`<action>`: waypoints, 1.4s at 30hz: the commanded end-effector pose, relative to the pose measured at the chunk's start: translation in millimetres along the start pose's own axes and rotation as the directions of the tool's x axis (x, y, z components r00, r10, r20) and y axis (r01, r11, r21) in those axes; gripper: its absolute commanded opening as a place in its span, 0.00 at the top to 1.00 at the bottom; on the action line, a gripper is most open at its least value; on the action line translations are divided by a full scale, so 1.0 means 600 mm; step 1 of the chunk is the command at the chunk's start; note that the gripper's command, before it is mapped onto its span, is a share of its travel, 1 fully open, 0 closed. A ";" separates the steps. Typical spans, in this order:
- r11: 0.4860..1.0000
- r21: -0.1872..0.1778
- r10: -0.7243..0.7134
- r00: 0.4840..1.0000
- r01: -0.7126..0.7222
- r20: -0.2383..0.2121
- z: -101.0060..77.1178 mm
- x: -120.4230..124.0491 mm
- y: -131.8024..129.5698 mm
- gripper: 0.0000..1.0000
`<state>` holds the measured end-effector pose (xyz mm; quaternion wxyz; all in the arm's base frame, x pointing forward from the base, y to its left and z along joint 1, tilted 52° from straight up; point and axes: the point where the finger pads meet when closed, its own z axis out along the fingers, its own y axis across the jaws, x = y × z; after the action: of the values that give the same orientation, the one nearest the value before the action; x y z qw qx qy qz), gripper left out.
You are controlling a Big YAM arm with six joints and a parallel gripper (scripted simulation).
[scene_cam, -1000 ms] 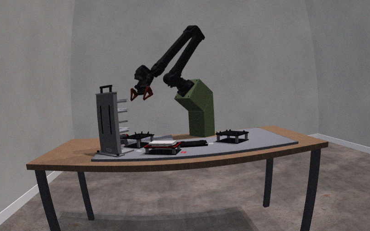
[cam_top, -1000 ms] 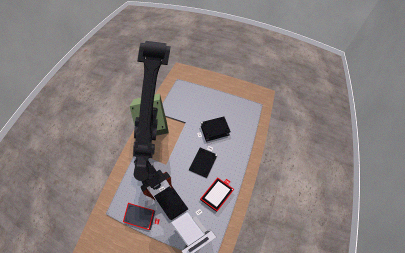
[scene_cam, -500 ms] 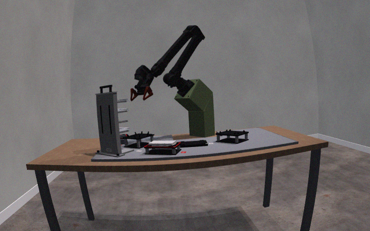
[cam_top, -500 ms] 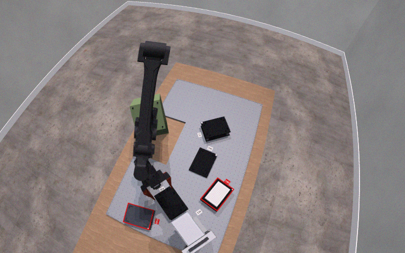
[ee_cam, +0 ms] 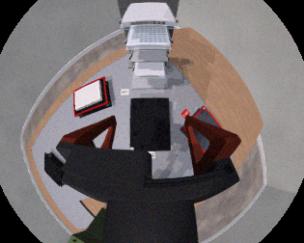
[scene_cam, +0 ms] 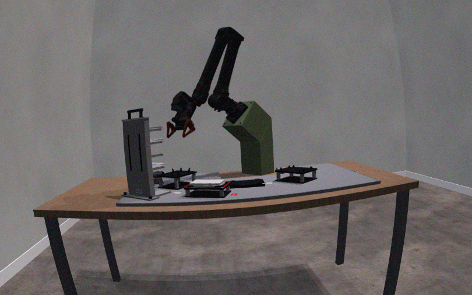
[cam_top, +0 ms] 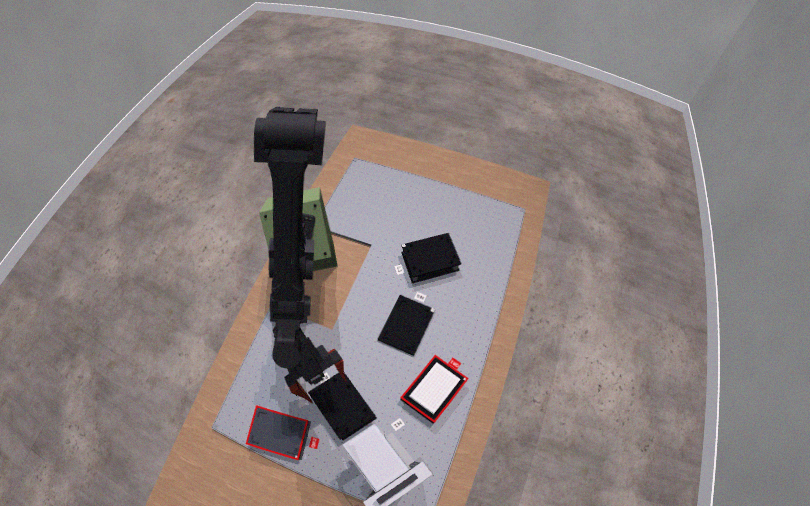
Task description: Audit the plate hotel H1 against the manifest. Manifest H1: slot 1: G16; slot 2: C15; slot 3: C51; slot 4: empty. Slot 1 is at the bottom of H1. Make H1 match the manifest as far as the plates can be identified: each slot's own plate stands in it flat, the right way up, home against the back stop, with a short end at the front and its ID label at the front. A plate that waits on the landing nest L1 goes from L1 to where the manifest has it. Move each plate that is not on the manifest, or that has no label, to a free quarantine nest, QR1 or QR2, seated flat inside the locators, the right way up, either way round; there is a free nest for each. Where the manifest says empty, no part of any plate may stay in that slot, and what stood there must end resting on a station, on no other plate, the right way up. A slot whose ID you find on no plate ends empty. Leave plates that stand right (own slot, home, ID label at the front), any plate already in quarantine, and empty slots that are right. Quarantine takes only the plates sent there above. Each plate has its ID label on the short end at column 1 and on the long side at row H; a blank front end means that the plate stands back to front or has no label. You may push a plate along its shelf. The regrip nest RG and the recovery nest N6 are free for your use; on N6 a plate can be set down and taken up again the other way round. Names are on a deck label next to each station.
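Observation:
The plate hotel H1 (scene_cam: 138,157) stands at the left end of the grey deck; it also shows in the overhead view (cam_top: 383,462) and the wrist view (ee_cam: 150,17). In the wrist view a pale plate with a well grid (ee_cam: 148,39) sits on one shelf; which slot it is in and its label are too small to tell. A white piece shows at the lowest shelf (scene_cam: 158,165). A white plate (cam_top: 434,386) lies in one red-framed quarantine nest. My gripper (scene_cam: 180,129) is open and empty, high in front of the hotel's upper shelves, above a black nest (cam_top: 342,405).
The other red-framed quarantine nest (cam_top: 277,432) lies behind the hotel and holds nothing. Two more black nests (cam_top: 405,324) (cam_top: 431,256) sit farther along the deck. The green arm base (scene_cam: 254,139) stands behind the deck.

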<state>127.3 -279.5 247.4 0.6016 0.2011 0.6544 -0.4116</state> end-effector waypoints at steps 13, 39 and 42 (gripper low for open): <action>1.000 -0.010 -0.024 0.999 0.024 0.029 0.037 -0.032 -0.003 0.00; 1.000 -0.009 -0.023 0.999 0.024 0.032 0.073 -0.072 -0.002 0.00; 1.000 -0.009 -0.023 0.999 0.024 0.032 0.076 -0.075 -0.002 0.00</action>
<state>155.5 -301.8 274.5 0.6039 0.2000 0.6519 -0.4127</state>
